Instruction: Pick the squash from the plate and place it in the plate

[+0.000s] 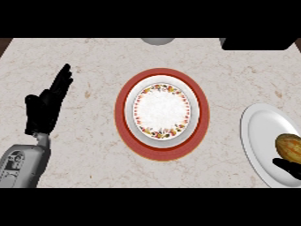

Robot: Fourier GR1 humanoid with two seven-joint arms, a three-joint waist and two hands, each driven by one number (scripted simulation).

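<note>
A small, rounded yellow-orange squash lies on a plain white round plate at about four o'clock on the pale, marbled stone bench, close to the view's right edge. The right robot hand, black, comes in from the lower right corner. One dark finger lies across the plate just below the squash, at its six o'clock side, and another fingertip shows at the squash's three o'clock side against the picture's edge. The fingers bracket the squash from below and from the right; much of the hand is cut off by the edge, so whether it has closed round the squash cannot be told.

At the centre of the bench sits a second plate, white with a band of red and orange flowers round its rim, resting on a larger red round mat or charger that shows as a ring around it. It is well apart from the squash, at the squash's ten o'clock.

The left robot hand, also black, on a grey forearm, shows at nine o'clock. Its fingers are straight and pointing toward twelve o'clock, apart from everything, holding nothing.

At twelve o'clock a grey rounded object and a black block are cut off by the far edge.
</note>
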